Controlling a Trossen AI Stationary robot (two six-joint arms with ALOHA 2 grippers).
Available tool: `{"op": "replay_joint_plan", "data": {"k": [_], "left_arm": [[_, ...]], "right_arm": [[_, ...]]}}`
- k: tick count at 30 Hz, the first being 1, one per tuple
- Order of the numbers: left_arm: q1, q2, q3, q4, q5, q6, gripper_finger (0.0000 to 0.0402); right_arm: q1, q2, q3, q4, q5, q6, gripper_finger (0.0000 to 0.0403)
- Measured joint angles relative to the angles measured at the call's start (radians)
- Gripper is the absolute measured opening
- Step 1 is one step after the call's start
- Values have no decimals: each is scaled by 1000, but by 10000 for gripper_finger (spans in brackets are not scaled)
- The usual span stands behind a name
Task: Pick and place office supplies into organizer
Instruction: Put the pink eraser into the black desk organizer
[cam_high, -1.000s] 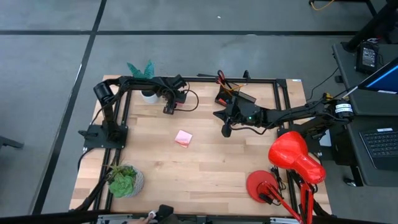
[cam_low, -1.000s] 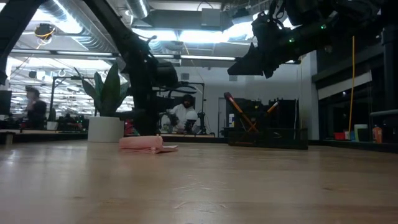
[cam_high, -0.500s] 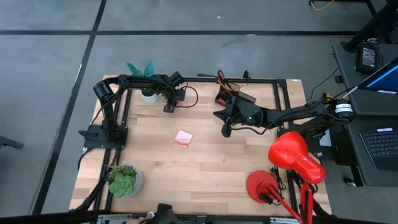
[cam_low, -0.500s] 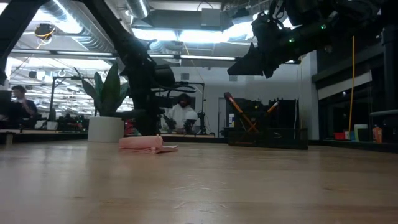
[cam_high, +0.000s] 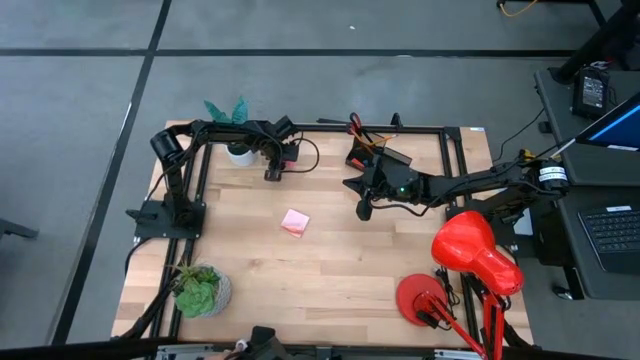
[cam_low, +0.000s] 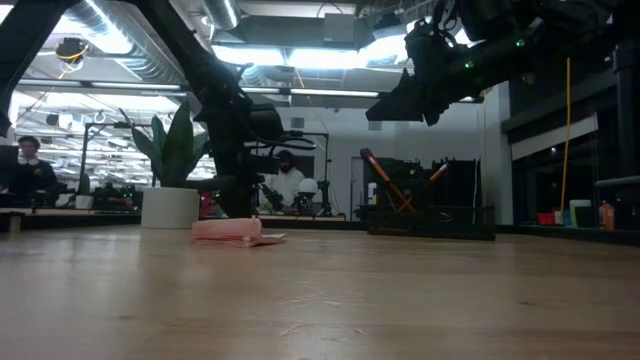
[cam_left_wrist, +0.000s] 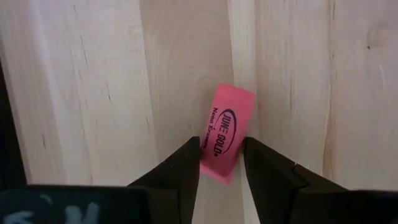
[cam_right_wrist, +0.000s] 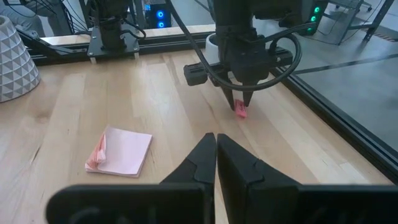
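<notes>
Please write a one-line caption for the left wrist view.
Left gripper open around a pink eraser on the wooden table.

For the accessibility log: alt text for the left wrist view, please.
The left gripper has a pink eraser between its two dark fingers, on the pale wooden table. The eraser carries dark printed lettering.

The left claw (cam_left_wrist: 222, 163) shows the pink eraser's (cam_left_wrist: 226, 134) lower end between its fingers.
</notes>
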Motion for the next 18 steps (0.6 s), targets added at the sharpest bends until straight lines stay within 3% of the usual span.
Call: {"op": "replay_joint_plan", "data": {"k": [12,18], "left_arm": [[0,-1,-1,-5,-5,39,42],[0,-2,-1,-7,-5,38,23]], "right_arm": [[0,0,0,0,0,0,19],[0,0,0,0,0,0,19]]}}
